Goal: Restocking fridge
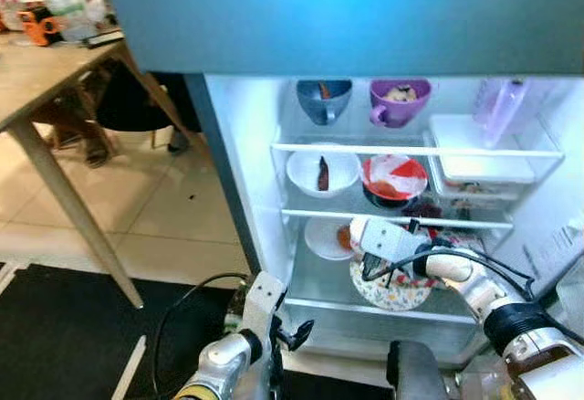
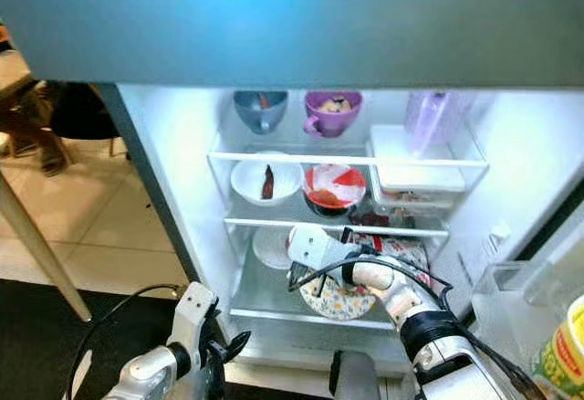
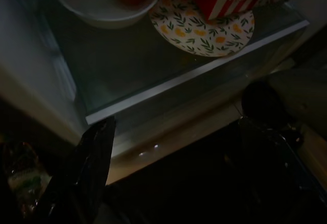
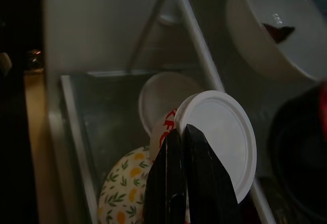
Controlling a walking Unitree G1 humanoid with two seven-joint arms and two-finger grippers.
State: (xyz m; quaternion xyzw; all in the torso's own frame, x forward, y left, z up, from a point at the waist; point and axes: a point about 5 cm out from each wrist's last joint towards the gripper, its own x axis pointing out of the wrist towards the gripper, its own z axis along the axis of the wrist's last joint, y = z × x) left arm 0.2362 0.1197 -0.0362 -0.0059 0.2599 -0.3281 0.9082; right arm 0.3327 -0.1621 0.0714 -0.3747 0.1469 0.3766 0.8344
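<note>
Left gripper [image 1: 294, 334] hangs low w/ fingers apart, idle below fridge [image 1: 246, 199]. Right gripper [image 4: 186, 132] is clenched on rim of a white-lidded cup [image 4: 217, 134], over flowered plate [image 1: 392, 292] on bottom shelf. Cup prob light, thin-walled, crushable; lid may pop, so grip body, not the lid.

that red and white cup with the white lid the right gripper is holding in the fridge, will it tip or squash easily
The cup looks like thin paper, so it would probably crush under a hard squeeze. The right gripper pinches it at the rim of the lid, so the lid may pop off. It lies tilted over the floral plate, so it could roll or spill once released.
</note>
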